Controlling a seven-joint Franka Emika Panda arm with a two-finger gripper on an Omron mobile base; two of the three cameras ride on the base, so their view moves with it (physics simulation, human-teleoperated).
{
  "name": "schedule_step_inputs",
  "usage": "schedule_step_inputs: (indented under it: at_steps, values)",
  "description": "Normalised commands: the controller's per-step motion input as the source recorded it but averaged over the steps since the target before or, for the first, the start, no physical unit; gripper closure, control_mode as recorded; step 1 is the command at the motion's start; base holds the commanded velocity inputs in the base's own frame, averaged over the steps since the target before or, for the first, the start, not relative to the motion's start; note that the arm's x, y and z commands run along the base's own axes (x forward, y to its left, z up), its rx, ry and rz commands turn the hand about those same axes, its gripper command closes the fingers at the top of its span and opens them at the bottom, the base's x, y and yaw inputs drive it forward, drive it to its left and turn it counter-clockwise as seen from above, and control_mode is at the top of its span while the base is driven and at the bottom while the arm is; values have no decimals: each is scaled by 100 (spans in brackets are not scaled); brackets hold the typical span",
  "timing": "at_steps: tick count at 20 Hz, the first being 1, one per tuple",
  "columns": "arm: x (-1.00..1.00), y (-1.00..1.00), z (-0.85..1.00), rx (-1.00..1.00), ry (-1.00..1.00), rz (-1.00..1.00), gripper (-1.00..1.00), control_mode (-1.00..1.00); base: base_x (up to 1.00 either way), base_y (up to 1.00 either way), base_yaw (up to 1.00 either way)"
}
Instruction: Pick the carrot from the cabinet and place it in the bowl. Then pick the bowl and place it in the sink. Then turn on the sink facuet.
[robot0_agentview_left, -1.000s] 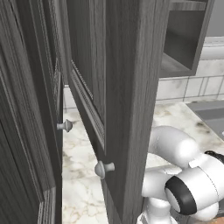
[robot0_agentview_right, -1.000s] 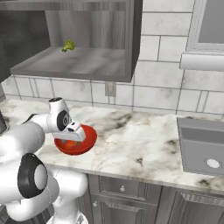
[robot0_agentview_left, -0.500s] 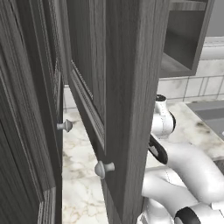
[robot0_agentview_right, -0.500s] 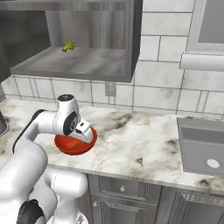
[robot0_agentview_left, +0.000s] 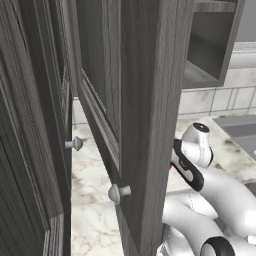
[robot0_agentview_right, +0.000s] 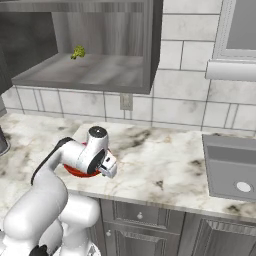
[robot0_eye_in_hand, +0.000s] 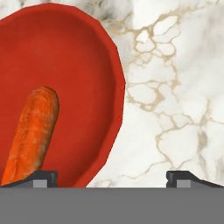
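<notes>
The red bowl (robot0_eye_in_hand: 65, 83) sits on the marble counter with the orange carrot (robot0_eye_in_hand: 30, 131) lying inside it, near its middle. My gripper (robot0_eye_in_hand: 111, 178) is open and hovers low over the bowl's right rim, one fingertip (robot0_eye_in_hand: 41, 177) over the bowl's inside and the other over bare marble. In the right base view the gripper (robot0_agentview_right: 109, 168) hangs at the bowl's (robot0_agentview_right: 75, 172) right edge, and the arm hides most of the bowl. The grey sink (robot0_agentview_right: 232, 167) lies far right. The dark cabinet (robot0_agentview_left: 135, 100) has its door swung open.
The open cabinet shelf (robot0_agentview_right: 90, 72) above the counter holds a small green vegetable (robot0_agentview_right: 77, 52). A wall outlet (robot0_agentview_right: 125, 101) sits on the tiled backsplash. Bare marble counter (robot0_agentview_right: 160, 160) stretches between the bowl and the sink. The cabinet door's knob (robot0_agentview_left: 116, 192) juts out close to the arm.
The hand has swung right and down, from above the bowl's middle to its right rim. The bowl and the carrot have stayed put.
</notes>
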Motion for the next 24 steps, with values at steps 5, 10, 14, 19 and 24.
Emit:
schedule_step_inputs:
  at_steps: [5, 10, 14, 19, 24]
  values:
    - [24, -1, -9, 11, 0, -2, -100, -100, 0, 0, 0]
    - [23, 0, -16, 8, 0, -2, -100, -100, 0, 0, 0]
    - [26, 0, -41, 2, 2, -1, -100, -100, 0, 0, 0]
    - [20, 0, -38, 1, 1, 0, -100, -100, 0, 0, 0]
    - [0, 0, -13, 5, 0, 0, 100, -100, 0, 0, 0]
